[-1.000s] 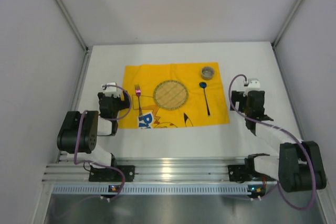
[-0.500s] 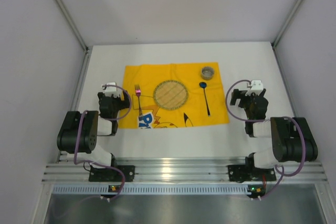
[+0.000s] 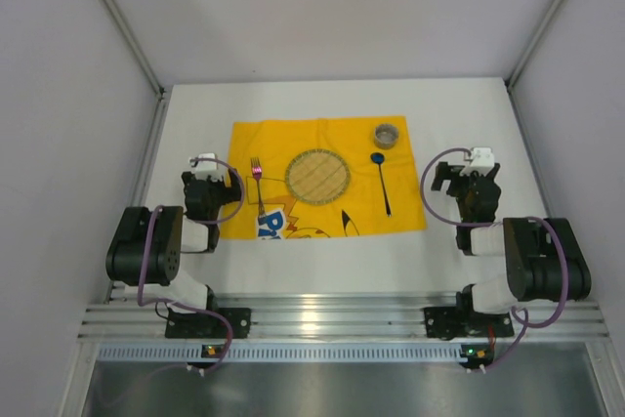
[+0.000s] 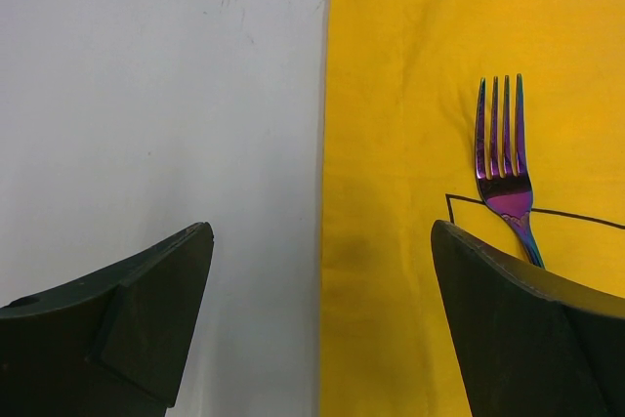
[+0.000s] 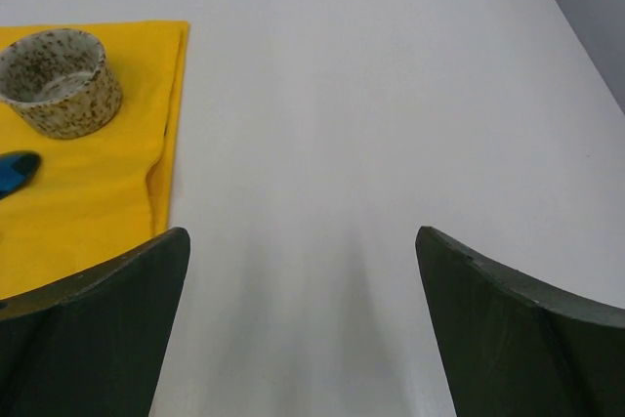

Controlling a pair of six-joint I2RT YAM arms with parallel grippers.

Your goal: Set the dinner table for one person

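The white dinner table (image 3: pixel 195 124) carries a yellow printed cloth (image 3: pixel 264 139). On the cloth lie a purple iridescent fork (image 3: pixel 258 178), a round woven plate (image 3: pixel 318 176), a blue spoon (image 3: pixel 381 181) and a speckled cup (image 3: pixel 387 134). My left gripper (image 3: pixel 217 181) is open and empty at the cloth's left edge. In the left wrist view its jaws (image 4: pixel 320 231) straddle the cloth edge (image 4: pixel 410 95), with the fork (image 4: pixel 503 153) just by the right finger. My right gripper (image 3: pixel 467 181) is open and empty over bare table to the right of the cloth (image 5: pixel 301 233). The cup (image 5: pixel 54 80) and the spoon tip (image 5: pixel 15 173) show at that view's left.
Grey walls enclose the table on three sides. A silver aluminium rail (image 3: pixel 312 324) runs along the near edge with both arm bases on it. The right arm's link (image 3: pixel 537 271) is folded near the right wall.
The right arm has folded back toward its base, and its gripper has shifted slightly up. The left arm and the tableware have not moved.
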